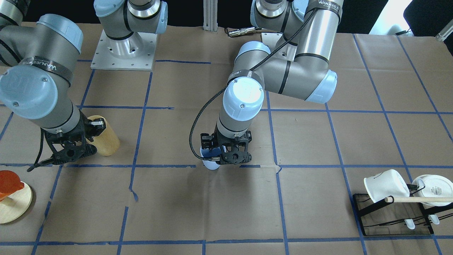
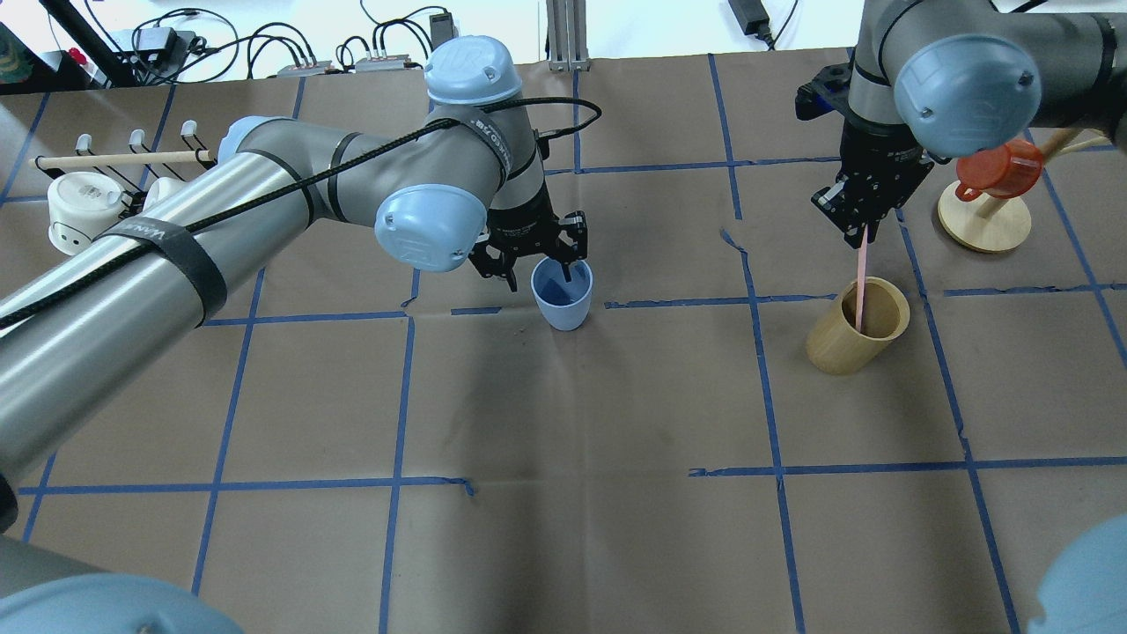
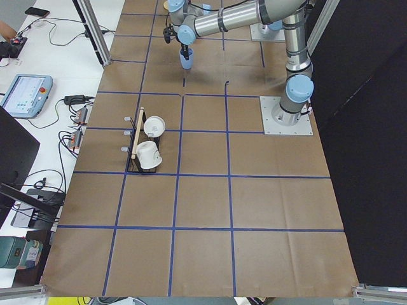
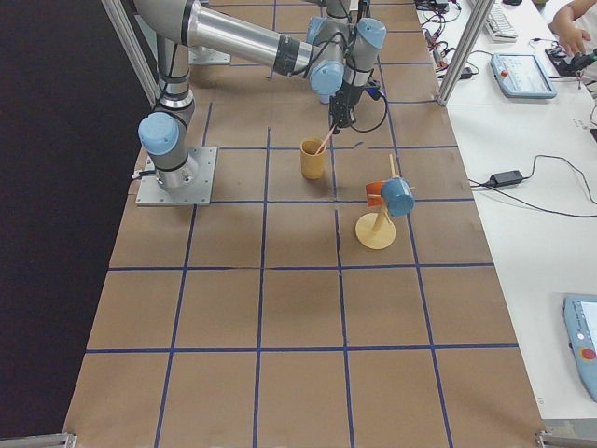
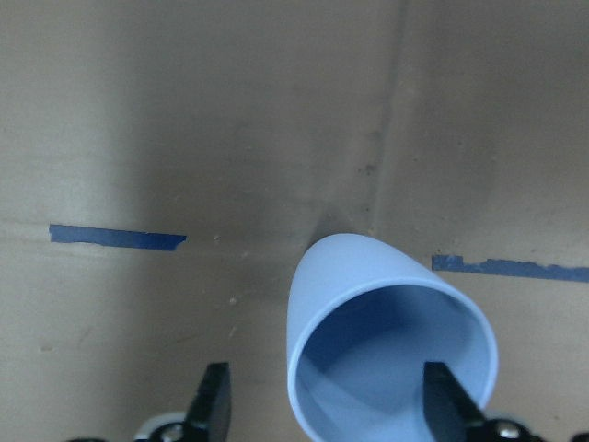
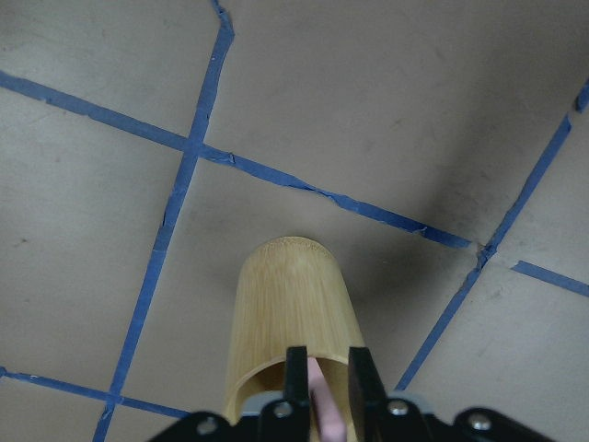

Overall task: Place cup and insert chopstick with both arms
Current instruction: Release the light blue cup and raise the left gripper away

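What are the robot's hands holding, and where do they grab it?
The right gripper is closing on the pink chopstick at its top end. The left gripper holds nothing; its open fingers straddle the rim of the blue cup.

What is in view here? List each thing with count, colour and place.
table: one, brown with blue tape grid, under everything
blue cup: one, light blue, upright at mid-table
bamboo holder: one, tan, upright on the robot's right
chopstick: one, pink, lower end inside the holder
mug tree: one, wooden, far right, bearing orange cup and second blue cup
white cups: two, on the black rack, far left
left gripper: one, black, open astride the blue cup's wall
right gripper: one, black, closing on the chopstick
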Available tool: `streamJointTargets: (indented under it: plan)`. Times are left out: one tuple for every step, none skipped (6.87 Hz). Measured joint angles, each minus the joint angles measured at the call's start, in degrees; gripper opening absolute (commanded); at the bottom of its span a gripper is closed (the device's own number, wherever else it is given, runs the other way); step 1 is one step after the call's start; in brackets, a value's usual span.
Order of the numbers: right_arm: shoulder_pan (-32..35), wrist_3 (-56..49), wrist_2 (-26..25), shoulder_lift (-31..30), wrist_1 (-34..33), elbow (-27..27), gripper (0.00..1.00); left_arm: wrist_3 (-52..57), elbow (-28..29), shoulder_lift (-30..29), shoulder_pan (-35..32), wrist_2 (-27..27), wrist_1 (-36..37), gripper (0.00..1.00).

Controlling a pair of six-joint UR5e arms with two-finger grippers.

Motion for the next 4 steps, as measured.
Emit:
streamJointTargets:
  plan:
    - [0.0, -0.12, -0.1, -0.06, 0.0, -0.21, 0.12, 0.16, 0.78, 2.21, 0.46, -0.03, -2.06, 1.0]
    - [0.0, -0.17, -0.15, -0.29, 0.01, -0.33, 0.1, 0.74, 1.36, 4.85, 1.46, 0.14, -4.46, 1.0]
    - [0.0, -0.17, -0.15, -0.5, 0.01, -0.47, 0.07, 2.36, 2.27, 7.44, 2.9, 0.63, -7.57, 1.0]
    - [0.03, -0.07, 0.06, -0.67, -0.01, -0.64, 0.03, 5.22, 3.71, 9.96, 4.69, 1.18, -10.06, 1.0]
